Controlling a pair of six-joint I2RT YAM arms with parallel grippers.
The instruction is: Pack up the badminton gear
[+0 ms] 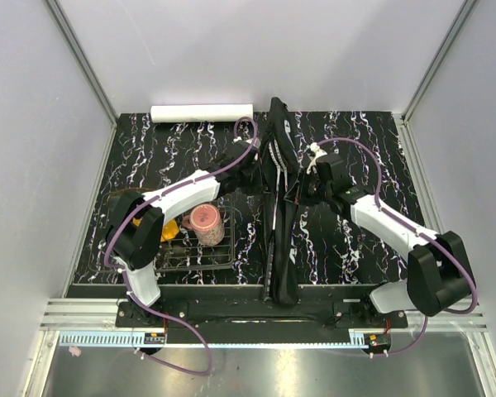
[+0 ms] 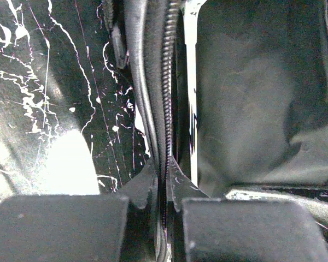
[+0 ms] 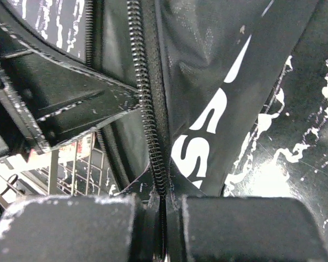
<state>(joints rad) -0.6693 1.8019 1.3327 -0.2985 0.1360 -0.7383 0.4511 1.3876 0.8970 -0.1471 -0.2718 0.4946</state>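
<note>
The long black bag point(image 1: 283, 248) lies lengthwise down the middle of the table, with white lettering on its side point(image 3: 208, 65). My left gripper point(image 1: 252, 165) is shut on the bag's left zipper edge point(image 2: 165, 174). From the other side, my right gripper point(image 1: 302, 184) is shut on the zipper edge point(image 3: 161, 188). A thin shiny bar point(image 2: 190, 82) shows inside the bag's opening; I cannot tell what it is. A white tube point(image 1: 202, 113) lies along the back edge of the table, left of the bag's far end.
A pink cup point(image 1: 205, 223) stands on a wire rack point(image 1: 194, 256) at the front left, beside a yellow-black object point(image 1: 169, 231). The rack's grid point(image 3: 71, 164) also shows past the bag in the right wrist view. Grey walls enclose the marbled black table point(image 1: 355, 141).
</note>
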